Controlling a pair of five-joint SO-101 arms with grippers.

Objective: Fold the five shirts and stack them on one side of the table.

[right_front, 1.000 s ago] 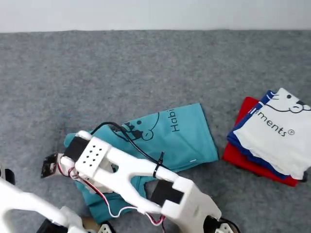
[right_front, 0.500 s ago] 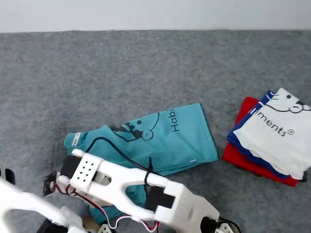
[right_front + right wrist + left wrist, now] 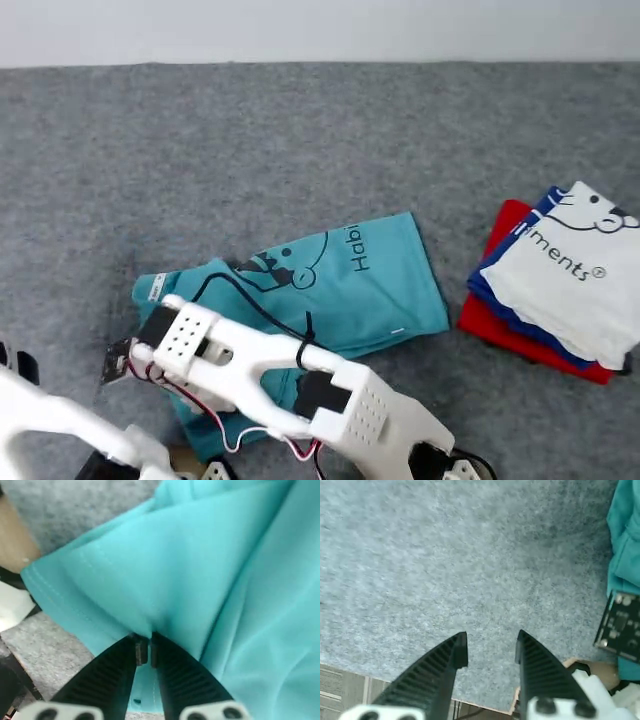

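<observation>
A teal shirt (image 3: pixel 345 285) lies partly folded and rumpled on the grey table, left of the middle. My right arm (image 3: pixel 250 360) stretches over the shirt's near left part. In the right wrist view my right gripper (image 3: pixel 144 649) is shut on a fold of the teal shirt (image 3: pixel 200 570). My left gripper (image 3: pixel 490 652) is open with nothing in it, above bare grey cloth near the front left edge, with the teal shirt (image 3: pixel 625 540) off to one side. A stack of folded shirts (image 3: pixel 560 290), red, blue and white, sits at the right.
The table is covered in grey felt (image 3: pixel 300 140), with wide free room across the back and the left. The right arm's camera board (image 3: pixel 620 625) hangs close to my left gripper. A white wall (image 3: pixel 320 30) runs along the far edge.
My right arm came down onto the teal shirt and its gripper closed. The stack has not moved.
</observation>
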